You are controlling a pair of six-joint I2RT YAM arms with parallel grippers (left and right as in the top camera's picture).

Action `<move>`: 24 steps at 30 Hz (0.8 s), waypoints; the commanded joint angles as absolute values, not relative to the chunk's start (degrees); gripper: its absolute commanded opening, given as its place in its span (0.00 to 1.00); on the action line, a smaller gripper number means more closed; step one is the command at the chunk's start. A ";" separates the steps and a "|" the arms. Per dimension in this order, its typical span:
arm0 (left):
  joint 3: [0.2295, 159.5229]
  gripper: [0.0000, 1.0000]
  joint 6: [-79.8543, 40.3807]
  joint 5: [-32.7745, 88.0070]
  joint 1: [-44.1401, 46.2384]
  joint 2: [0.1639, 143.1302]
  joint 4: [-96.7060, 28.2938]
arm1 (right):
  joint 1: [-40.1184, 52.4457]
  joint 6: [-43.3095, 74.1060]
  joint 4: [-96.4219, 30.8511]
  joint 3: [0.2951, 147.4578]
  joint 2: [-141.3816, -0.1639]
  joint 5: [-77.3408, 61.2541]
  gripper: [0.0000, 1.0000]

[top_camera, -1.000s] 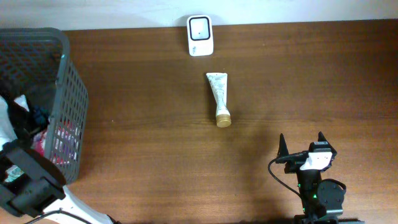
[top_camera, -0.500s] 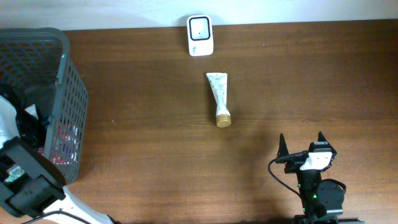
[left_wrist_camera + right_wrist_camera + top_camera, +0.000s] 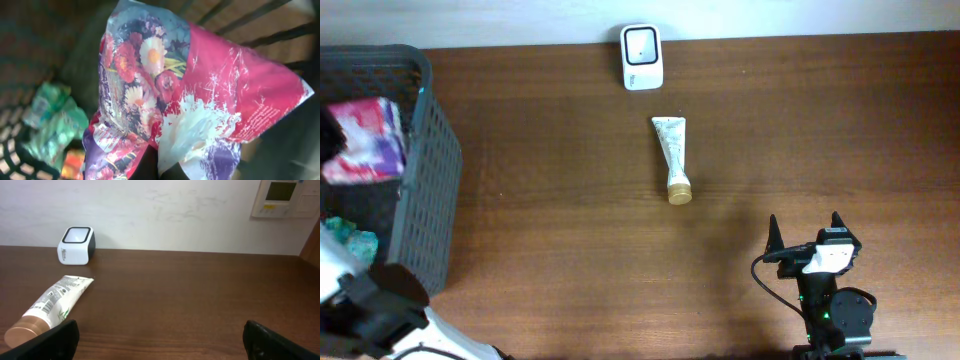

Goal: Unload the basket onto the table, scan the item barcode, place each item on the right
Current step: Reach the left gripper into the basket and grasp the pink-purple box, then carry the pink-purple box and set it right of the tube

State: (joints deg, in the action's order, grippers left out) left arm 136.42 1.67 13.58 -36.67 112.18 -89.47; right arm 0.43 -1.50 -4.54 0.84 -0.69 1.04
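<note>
Overhead: the pink-and-purple floral plastic packet (image 3: pixel 362 140) hangs over the grey mesh basket (image 3: pixel 435 170) at nine o'clock, which I judge to be the pick-up step; next it needs carrying to the white box scanner (image 3: pixel 642 57) at twelve, barcode facing it. Left wrist: the left gripper (image 3: pixel 154 162) pinches the packet; its print is unreadable. Right wrist: the right gripper (image 3: pixel 165 340) gapes, empty.

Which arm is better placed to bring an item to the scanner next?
Left. It holds the floral packet above the basket; the right gripper is open and empty.
</note>
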 commanded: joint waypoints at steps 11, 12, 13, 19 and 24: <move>147.65 0.00 -10.57 38.00 -36.64 94.32 -76.62 | 0.69 -1.26 -4.69 0.32 -0.25 1.13 0.99; 147.65 0.00 -13.91 38.04 -36.47 93.95 -76.16 | 0.69 -1.28 -4.71 0.32 -0.25 1.13 0.99; 147.65 0.00 -16.69 38.76 -35.86 93.82 -76.09 | 0.69 -1.28 -4.69 0.32 -0.25 1.13 0.99; 147.41 0.00 -17.52 43.68 -23.90 94.45 -75.92 | 0.69 -1.28 -4.69 0.32 -0.25 1.13 0.99; 147.41 0.00 -17.52 38.50 -10.24 98.24 -75.88 | 0.69 -1.28 -4.69 0.32 -0.25 1.13 0.99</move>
